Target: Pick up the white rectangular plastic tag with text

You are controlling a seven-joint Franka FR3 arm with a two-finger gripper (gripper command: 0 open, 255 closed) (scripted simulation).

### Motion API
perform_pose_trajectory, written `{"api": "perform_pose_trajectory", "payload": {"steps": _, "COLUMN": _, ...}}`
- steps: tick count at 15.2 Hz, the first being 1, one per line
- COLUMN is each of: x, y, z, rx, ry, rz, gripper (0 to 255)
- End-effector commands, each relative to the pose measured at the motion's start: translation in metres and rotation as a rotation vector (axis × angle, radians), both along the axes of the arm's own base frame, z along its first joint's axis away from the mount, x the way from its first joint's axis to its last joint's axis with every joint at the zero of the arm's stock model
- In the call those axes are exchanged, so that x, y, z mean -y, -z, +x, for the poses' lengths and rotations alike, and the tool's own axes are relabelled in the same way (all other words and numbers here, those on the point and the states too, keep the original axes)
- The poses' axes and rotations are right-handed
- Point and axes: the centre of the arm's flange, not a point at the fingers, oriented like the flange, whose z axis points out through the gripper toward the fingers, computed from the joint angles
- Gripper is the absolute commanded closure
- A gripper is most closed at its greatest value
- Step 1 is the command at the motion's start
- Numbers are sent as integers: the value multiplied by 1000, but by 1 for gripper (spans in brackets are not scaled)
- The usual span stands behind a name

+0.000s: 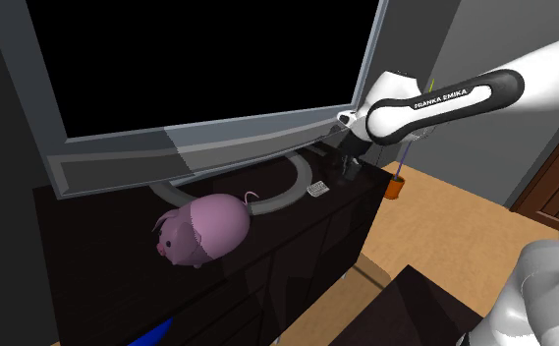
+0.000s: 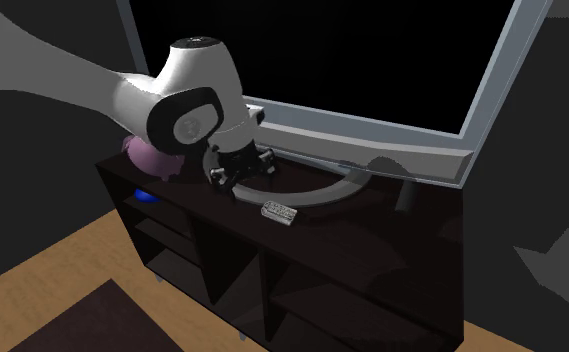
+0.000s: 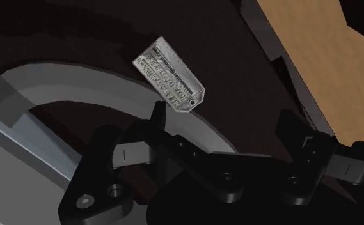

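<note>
We start at the white arm [image 1: 464, 98], which reaches in from the shoulder view's right and bends down over the end of a dark counter [image 1: 100, 256]. At its tip the black gripper [image 3: 222, 121] hangs low over the counter top with its two fingers [image 3: 156, 118] spread wide apart and nothing clasped between them.

Just past the tip of one finger lies the tag [image 3: 169, 77], a small light grey rectangle flat on the dark top. It has raised lines of text along its face and one end is cut to a blunt point. It sits slantwise to the gripper and closer to that one finger than to the other. In the shoulder view it lies just to the left of the gripper, close to the counter's front edge.

Beside the tag runs the curved grey base [image 2: 337, 190] of a television, and the tag rests just outside that arc.

Farther along the counter, well apart from the tag, a pink piggy bank [image 1: 206, 226] stands upright with its snout toward the shoulder view's left. Under it, on a shelf of the counter, something blue [image 2: 147, 195] shows.

Behind all of this rises the television [image 1: 208, 59], with a black screen in a grey frame. Beyond the counter's end, a small orange pot [image 1: 395, 187] stands on the wooden floor [image 1: 434, 216].
</note>
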Motion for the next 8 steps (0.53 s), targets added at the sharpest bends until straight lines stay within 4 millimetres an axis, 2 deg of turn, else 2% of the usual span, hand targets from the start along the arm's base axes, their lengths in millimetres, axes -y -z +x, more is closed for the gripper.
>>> {"api": "perform_pose_trajectory", "payload": {"steps": 1, "x": 0, "y": 17, "z": 18, "rx": 20, "ry": -79, "rz": -16, "gripper": 0}}
{"api": "perform_pose_trajectory", "payload": {"steps": 6, "x": -8, "y": 59, "z": 63, "rx": 62, "ry": -265, "rz": -48, "gripper": 0}}
{"api": "perform_pose_trajectory", "payload": {"steps": 8, "x": -8, "y": 69, "z": 63, "rx": 62, "ry": -265, "rz": -48, "gripper": 0}}
